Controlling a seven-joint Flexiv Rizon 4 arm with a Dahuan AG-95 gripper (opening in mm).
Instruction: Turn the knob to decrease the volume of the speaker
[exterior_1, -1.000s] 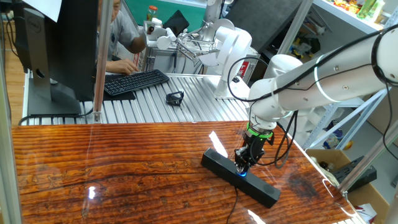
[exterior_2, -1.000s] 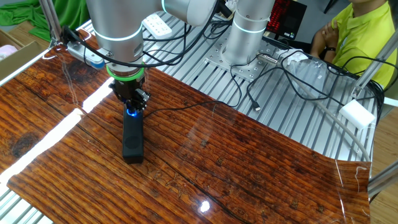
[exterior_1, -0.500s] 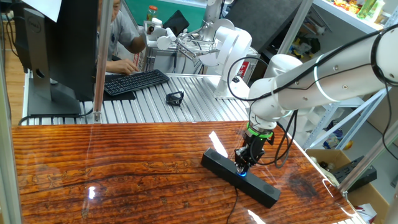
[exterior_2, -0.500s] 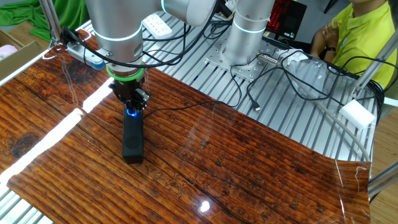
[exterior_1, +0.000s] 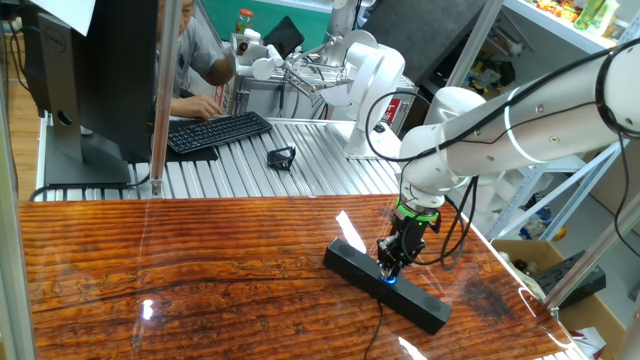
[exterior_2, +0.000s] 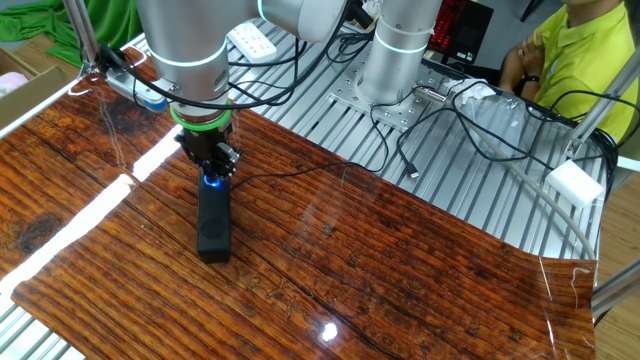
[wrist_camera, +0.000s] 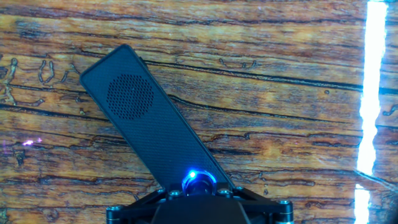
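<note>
Wood-grain laminate covers the tabletop (exterior_1: 150, 250), and the speaker (exterior_1: 385, 285) is taken as the landmark for all positions below.

Left of the speaker in one fixed view, a broad bare stretch of glossy tabletop is seen, with a black keyboard (exterior_1: 218, 131) and a dark monitor (exterior_1: 90, 80) well apart from it, beyond the tabletop's far edge on a ribbed metal surface (exterior_1: 300, 160). A small black object (exterior_1: 282, 157) is noted on that metal surface, also well apart from the speaker.

The speaker is recorded lying flat and diagonally on the tabletop, toward its right-hand part. The knob (exterior_1: 388, 277) is set in the speaker's top face near mid-length, and a blue glow is visible there. A thin black cable (exterior_1: 372, 335) is seen leaving the speaker's near side.

Directly over the knob, the hand (exterior_1: 389, 265) is pointed straight down, with its fingers drawn close together at the blue glow; the jaws appear narrowed around the knob, though actual contact cannot be confirmed. In the hand view the lit knob (wrist_camera: 198, 181) is partly hidden at the lower edge by the hand's black body, and the speaker's perforated grille (wrist_camera: 130, 96) is seen extending up and to the left.

Right of the speaker, the white arm (exterior_1: 520, 125) is seen arching upward.
</note>
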